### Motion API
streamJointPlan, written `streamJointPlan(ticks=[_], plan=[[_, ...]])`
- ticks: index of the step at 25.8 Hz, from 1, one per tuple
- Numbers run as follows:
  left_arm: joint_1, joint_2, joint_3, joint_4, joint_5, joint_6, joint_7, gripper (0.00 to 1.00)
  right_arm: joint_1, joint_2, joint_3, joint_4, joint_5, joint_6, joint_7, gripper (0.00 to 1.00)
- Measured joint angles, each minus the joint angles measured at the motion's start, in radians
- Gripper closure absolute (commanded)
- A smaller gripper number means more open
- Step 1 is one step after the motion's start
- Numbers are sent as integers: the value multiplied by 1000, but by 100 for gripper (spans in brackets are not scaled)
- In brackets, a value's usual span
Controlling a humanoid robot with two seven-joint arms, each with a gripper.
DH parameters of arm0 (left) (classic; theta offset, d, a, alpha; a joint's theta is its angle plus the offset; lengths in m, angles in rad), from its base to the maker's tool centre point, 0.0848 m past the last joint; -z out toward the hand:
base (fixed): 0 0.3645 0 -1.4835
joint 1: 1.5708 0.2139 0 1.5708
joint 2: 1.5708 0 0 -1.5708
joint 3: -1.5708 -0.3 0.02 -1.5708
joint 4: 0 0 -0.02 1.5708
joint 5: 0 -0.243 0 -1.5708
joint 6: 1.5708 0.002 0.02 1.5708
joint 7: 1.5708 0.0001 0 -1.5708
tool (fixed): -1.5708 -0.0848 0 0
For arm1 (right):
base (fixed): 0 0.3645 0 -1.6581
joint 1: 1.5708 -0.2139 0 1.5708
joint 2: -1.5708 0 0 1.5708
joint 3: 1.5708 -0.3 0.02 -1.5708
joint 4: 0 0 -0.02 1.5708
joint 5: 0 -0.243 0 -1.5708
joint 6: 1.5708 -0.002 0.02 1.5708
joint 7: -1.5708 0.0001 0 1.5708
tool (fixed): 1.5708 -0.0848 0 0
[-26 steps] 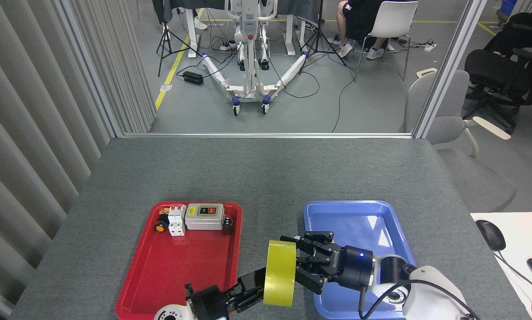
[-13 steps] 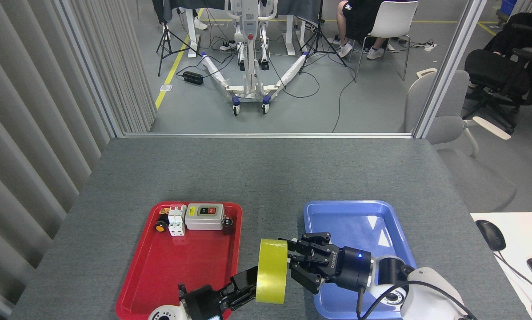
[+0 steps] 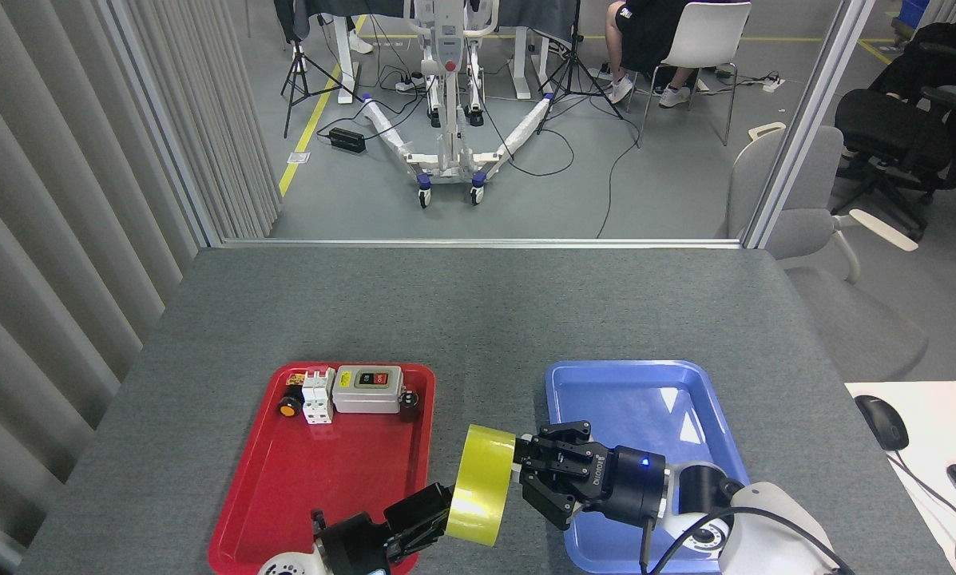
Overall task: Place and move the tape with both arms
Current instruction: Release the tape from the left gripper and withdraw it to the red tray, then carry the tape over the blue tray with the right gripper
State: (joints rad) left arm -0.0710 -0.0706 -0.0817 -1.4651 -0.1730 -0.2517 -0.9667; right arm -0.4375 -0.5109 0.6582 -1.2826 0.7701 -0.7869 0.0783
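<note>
Between the red tray (image 3: 242,519) and the blue tray (image 3: 573,375), head view: the tape (image 3: 478,485), held on edge above the grey tabletop (image 3: 478,303), has shifted leftward and tilted over the last second. The left end effector (image 3: 426,523) is opening at the roll's lower rim. The right end effector (image 3: 535,471) has its fingers at the roll's right rim, apparently touching; whether it grips cannot be told. Judgement: the handover appears unfinished, with the roll drawn toward the left arm's side.
</note>
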Motion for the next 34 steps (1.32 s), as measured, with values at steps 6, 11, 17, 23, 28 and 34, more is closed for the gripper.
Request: streamJointPlan(ticks=[6, 11, 17, 23, 28, 34], plan=[[-8, -2, 39, 41, -4, -54, 1, 0, 2, 11, 1, 0, 0, 1, 5, 90], [-21, -2, 124, 89, -13, -130, 22, 0, 2, 24, 1, 0, 1, 1, 6, 90], [-32, -1, 242, 113, -16, -189, 33, 0, -1, 30, 1, 0, 1, 2, -3, 90], [-59, 42, 294, 70, -303, -205, 162, 0, -2, 27, -17, -10, -9, 2, -4, 92], [-36, 13, 284, -102, -1048, -76, 661, 0, 63, 23, -192, -15, -12, 2, -4, 95], [75, -37, 102, -173, -1395, 245, 852, 0, 134, 30, -437, -3, -4, 112, 137, 96]])
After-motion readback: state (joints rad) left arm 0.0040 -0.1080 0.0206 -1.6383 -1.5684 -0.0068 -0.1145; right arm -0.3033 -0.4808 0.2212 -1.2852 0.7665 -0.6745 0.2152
